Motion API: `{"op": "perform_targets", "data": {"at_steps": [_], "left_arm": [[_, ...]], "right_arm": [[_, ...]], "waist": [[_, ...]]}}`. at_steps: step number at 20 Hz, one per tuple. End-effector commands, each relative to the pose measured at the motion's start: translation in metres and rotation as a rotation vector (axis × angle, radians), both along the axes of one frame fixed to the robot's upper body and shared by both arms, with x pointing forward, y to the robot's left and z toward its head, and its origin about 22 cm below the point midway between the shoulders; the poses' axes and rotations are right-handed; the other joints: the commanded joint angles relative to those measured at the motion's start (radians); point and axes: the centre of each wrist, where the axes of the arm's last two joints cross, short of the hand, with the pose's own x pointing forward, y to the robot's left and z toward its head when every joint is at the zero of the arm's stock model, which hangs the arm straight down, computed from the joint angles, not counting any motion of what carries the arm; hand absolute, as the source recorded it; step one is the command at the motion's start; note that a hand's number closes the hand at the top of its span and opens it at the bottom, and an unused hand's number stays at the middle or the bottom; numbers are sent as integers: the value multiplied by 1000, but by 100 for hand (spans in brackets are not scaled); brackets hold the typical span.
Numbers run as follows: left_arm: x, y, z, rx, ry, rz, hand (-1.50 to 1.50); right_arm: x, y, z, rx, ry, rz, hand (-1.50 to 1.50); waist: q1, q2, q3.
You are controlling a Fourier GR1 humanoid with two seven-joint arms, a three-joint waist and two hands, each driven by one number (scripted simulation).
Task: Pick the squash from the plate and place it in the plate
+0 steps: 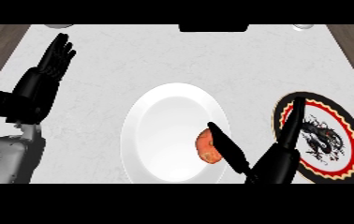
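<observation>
Right hand (pixel 275 158): coming in from the near right, fingers straight and spread, gripping nothing; the thumb-side digit (pixel 227 148) is lying against the right flank of the squash, the other fingers (pixel 295 120) are reaching up over the patterned plate.
Left hand (pixel 47 78): resting open at the far left, fingers up, well apart from both plates.
Squash (pixel 207 146): small, orange-red, sitting on the white plate (pixel 162 124), toward that plate's near right rim.
Patterned plate (pixel 325 107): dark scalloped border, black and red motif, sitting right of the white plate and partly under the right hand.
Risk, nudge: judging from the contact, the straight digit is touching only one side of the squash, so any sideways sweep is likely pushing it along the smooth white plate instead of capturing it.
Risk, roll-off: the squash is sitting close to the rim; a push toward the near right could be sending it onto the counter (pixel 104 49).
Risk, plate shift: the fingers are hanging over the patterned plate and may be dragging it.
Hidden: the squash's right edge is sitting behind the digit; whether anything opposes that digit cannot be told.
Cut off: wrist and palm are running out at the near edge; the patterned plate is clipped at the right edge.
Unclear: dark object at the far centre (pixel 213 28), not identifiable.
</observation>
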Motion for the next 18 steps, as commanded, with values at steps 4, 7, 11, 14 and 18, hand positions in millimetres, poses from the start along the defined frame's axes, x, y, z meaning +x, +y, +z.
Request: {"op": "perform_targets", "data": {"at_steps": [4,7,11,14,18], "left_arm": [[-14,19,-10,4,14,19,0],[-11,9,-4,0,7,8,0],[2,8,9,8,0,5,0],[2,15,10,16,-17,24,0],[-7,3,0,-10,-15,12,0]], "right_arm": [[-78,-6,11,193,-15,-78,-150],[-104,-10,11,177,-41,-89,-150],[-134,-9,12,178,-2,-96,-150],[-164,0,3,172,29,-59,-150],[-181,-11,9,142,0,-81,-150]], "waist": [[-18,-6,-1],[-17,-2,0],[-24,-2,0],[-29,-3,0],[-20,-2,0]]}}
